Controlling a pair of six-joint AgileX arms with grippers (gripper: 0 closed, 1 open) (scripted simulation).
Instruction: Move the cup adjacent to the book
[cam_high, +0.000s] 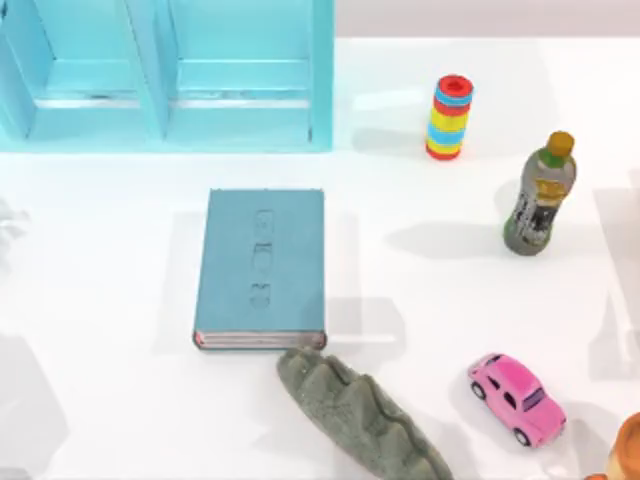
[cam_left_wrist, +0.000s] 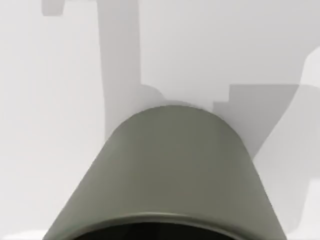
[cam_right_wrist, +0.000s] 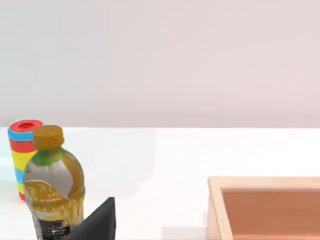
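From above, we see the book flat on the table, the bumpy grey-green lump touching its near corner; crowding there could spoil a tidy placement. At our left wrist, the cup, plain grey-green with a dark mouth, sits right under the camera, away from the book; whether the claw holds it, we cannot tell. At our right wrist, a bottle.

Bright, even light falls on the white table from above. Soft grey shadows lie to the left of the bottle and the ring stack. Broad angular shadows cross the surface behind the cup. No glare shows.
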